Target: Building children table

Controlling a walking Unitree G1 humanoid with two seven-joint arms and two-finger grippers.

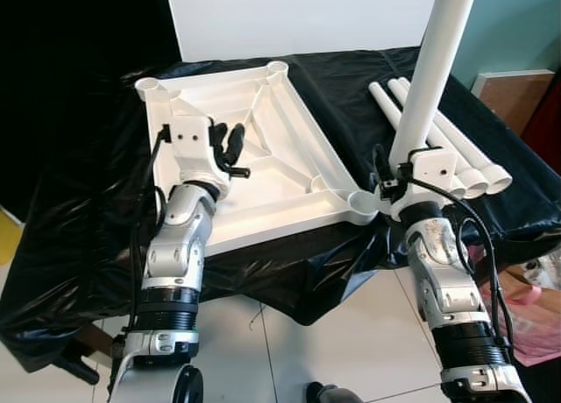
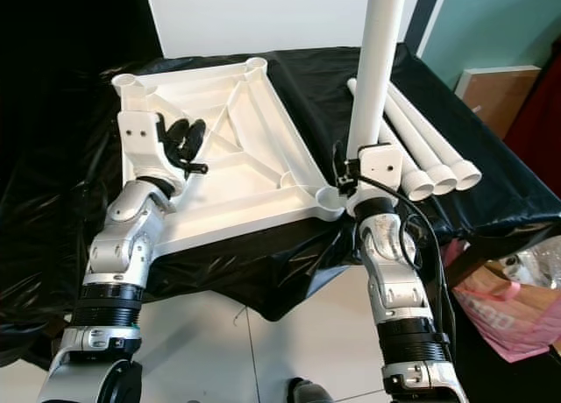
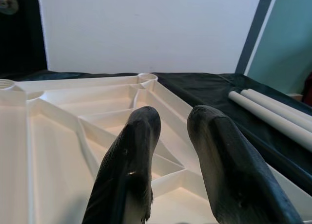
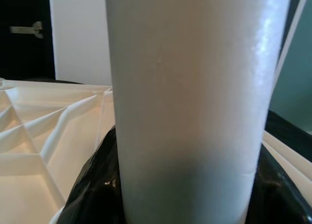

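Nearest the head camera are the robot's two silver forearms, rising from the bottom edge toward a table draped in black cloth [image 1: 79,245]; going left to right, the left gripper [image 1: 230,149] comes first, hovering low over the ribbed underside of the white tabletop [image 1: 280,114], which lies upside down on the cloth with its round leg sockets at the corners; in the left wrist view its black fingers [image 3: 131,156] stand a little apart with nothing between them, so it is released and merely poised over the inner ribs; next comes the near right corner socket [image 1: 361,200], an open cup at the tabletop's edge; just beside it the right gripper [image 1: 393,180] is clenched around a white leg [image 1: 434,79] near its lower end, the tube held close to upright with its long axis running up out of the frame and leaning slightly to the right; the leg's foot seems to sit just right of the socket rather than in it, though the gripper hides the very tip; so the coming move likely turns on shifting that foot slightly leftward over the cup, then lowering; further right, three spare legs [image 1: 456,158] lie side by side on the cloth, well clear of the left arm
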